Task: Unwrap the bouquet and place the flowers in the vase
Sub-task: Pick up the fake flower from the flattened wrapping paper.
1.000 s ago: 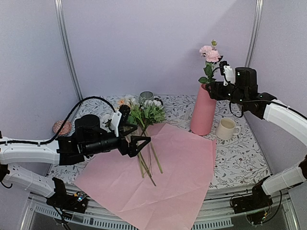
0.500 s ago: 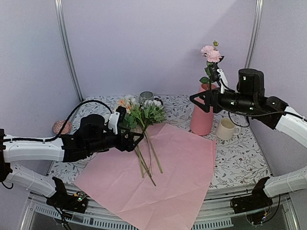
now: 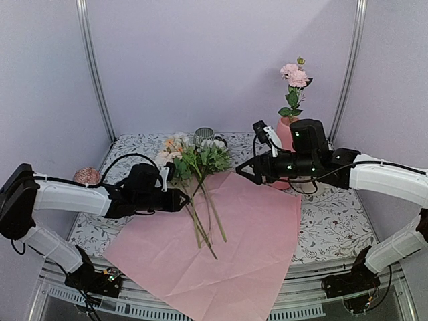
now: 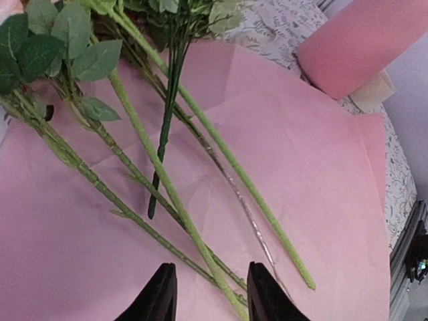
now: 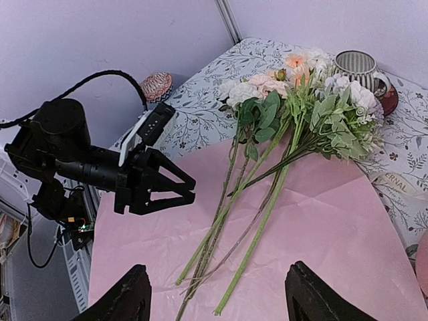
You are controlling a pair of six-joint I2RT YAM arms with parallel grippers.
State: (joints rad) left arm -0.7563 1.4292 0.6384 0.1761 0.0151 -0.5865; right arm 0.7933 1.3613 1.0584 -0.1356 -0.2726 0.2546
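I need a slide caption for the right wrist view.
Left gripper, open, beside the flowers lying on the spread pink paper; striped mug behind.

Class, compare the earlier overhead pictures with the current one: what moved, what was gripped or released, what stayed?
The right gripper left the vase and swung left and down toward the flowers, open and empty. The left gripper dropped to their stems, jaws narrowing but still empty. Flowers, pink paper, vase and its rose stayed put.
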